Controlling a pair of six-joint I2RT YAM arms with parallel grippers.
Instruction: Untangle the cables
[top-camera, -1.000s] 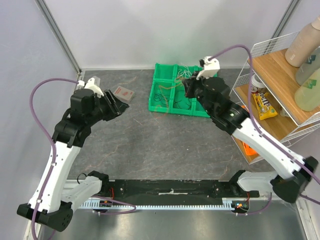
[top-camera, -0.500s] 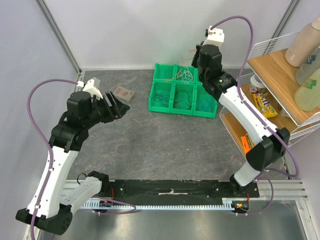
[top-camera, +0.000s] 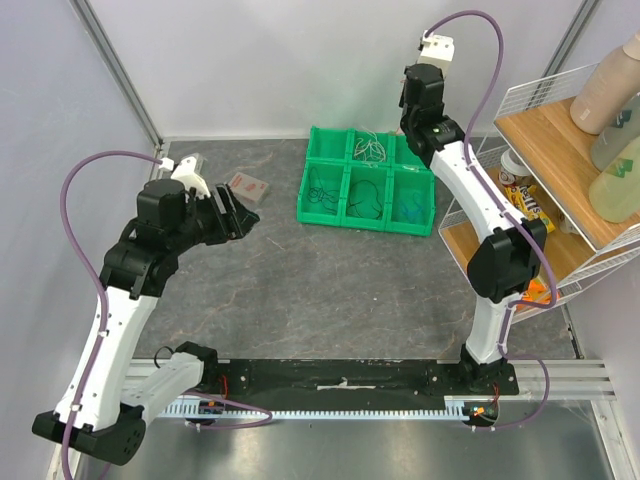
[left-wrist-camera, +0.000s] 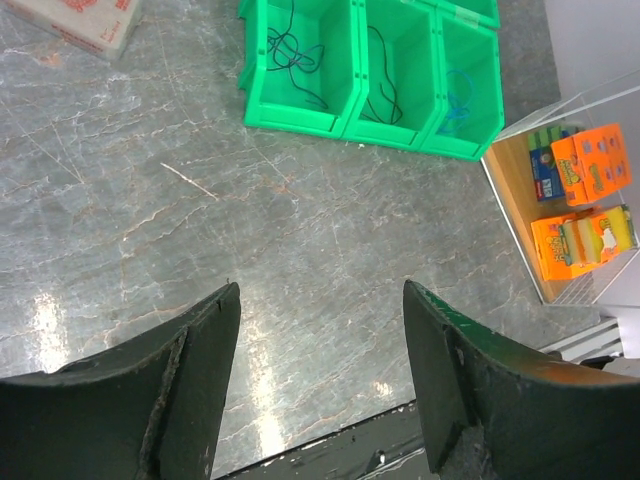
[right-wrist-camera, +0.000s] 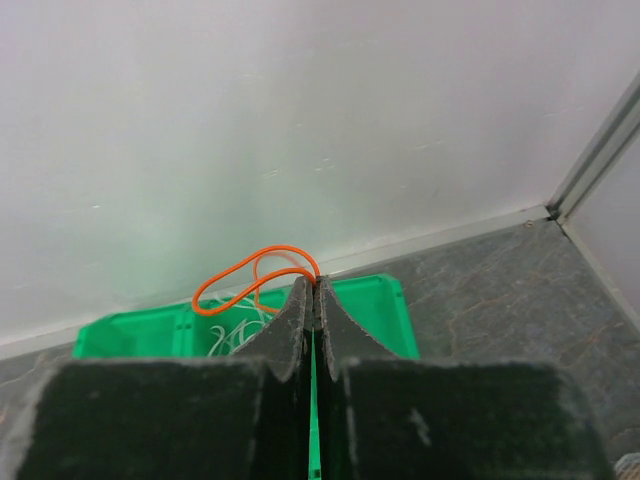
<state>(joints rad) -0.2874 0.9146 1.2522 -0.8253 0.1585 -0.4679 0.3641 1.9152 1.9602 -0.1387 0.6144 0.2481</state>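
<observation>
Right wrist view: the right tool (right-wrist-camera: 314, 300) was pressed fully shut, its two fingers meeting on a single orange cable (right-wrist-camera: 255, 278). The cable's loop stood out to the left of the fingertips, held up in the air in front of the white back wall. Directly below the loop sat the green bin (right-wrist-camera: 375, 310), where a tangle of white cables (right-wrist-camera: 235, 335) lay in a compartment under the tool. The strands in that tangle were too fine and too mixed to count.

The top external view showed the right arm stretched high over the bin's back row. The bin held six compartments, in two rows of three, and stood at the far side of the desk (top-camera: 330, 280).

In the left wrist view the three front compartments each held one cable. A black cable (left-wrist-camera: 295, 55) lay in the left one, a second black cable (left-wrist-camera: 385, 75) in the middle one and a blue cable (left-wrist-camera: 455, 95) in the right one. That made four single cables, namely one orange, two black and one blue, besides the white tangle. Only the orange one was in a tool.

The left tool (left-wrist-camera: 320, 370) was spread wide with nothing between its fingers. It hung over bare desk, well apart from the bin and all the cables. One small box (top-camera: 245, 186) lay on the desk close by it.
</observation>
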